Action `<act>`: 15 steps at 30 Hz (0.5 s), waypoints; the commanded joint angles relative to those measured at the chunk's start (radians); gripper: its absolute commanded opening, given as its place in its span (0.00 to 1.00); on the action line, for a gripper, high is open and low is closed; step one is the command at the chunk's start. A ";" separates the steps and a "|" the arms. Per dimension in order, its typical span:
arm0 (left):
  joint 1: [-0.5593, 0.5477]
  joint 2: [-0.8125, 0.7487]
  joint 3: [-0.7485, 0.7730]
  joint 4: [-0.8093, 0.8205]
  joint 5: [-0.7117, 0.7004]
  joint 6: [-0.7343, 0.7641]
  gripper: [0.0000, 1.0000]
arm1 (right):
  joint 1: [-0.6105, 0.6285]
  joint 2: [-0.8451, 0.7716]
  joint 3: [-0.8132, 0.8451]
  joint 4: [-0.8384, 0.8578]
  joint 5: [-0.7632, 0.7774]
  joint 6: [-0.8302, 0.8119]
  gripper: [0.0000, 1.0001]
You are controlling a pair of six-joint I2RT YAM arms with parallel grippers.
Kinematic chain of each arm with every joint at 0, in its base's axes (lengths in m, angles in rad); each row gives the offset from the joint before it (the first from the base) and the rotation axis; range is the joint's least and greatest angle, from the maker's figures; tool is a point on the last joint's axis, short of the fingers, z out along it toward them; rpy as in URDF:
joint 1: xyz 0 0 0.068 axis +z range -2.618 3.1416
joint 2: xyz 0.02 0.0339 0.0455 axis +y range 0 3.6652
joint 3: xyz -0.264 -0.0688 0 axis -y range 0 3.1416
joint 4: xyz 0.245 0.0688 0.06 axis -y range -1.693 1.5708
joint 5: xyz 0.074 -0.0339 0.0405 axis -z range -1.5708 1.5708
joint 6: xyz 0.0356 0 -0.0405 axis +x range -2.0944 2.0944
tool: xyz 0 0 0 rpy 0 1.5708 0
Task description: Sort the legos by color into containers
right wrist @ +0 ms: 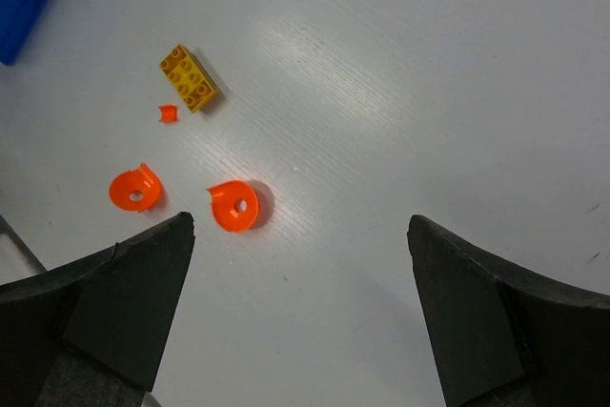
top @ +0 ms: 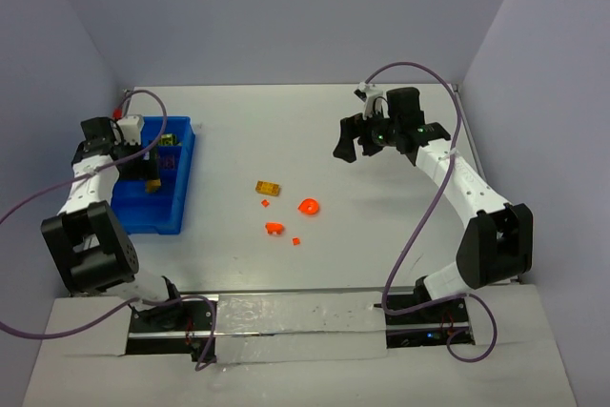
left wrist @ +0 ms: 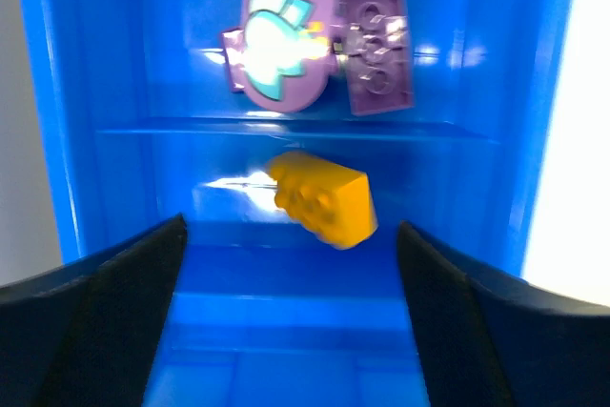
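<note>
Left wrist: my left gripper (left wrist: 289, 235) spread wide, holding nothing, over the blue tray (left wrist: 57, 140). A yellow brick (left wrist: 324, 199) sits tilted at 12 o'clock, with purple pieces (left wrist: 286, 35) beyond the rib. Right wrist: my right gripper (right wrist: 301, 226) likewise agape above the table (right wrist: 429, 92), orange rings (right wrist: 233, 205) at 10 o'clock, two-tone brick (right wrist: 189, 77) farther, 11 o'clock.

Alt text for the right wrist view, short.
The right gripper, jaws open and empty, hovers above the white table. On it lie a yellow brick, two orange round pieces and a tiny orange bit.
</note>
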 commanded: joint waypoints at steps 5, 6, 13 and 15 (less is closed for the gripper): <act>-0.007 -0.191 0.173 -0.057 0.301 0.026 0.98 | -0.002 -0.019 -0.014 0.028 0.010 -0.015 1.00; -0.020 -0.203 0.183 -0.059 0.336 0.022 0.98 | -0.004 -0.017 -0.018 0.029 0.010 -0.016 1.00; -0.374 -0.156 0.169 -0.054 0.259 -0.057 0.94 | -0.033 0.005 -0.028 0.038 0.023 -0.010 1.00; -0.472 -0.131 0.116 -0.007 0.213 -0.109 0.95 | -0.042 0.020 -0.026 0.036 0.042 -0.010 1.00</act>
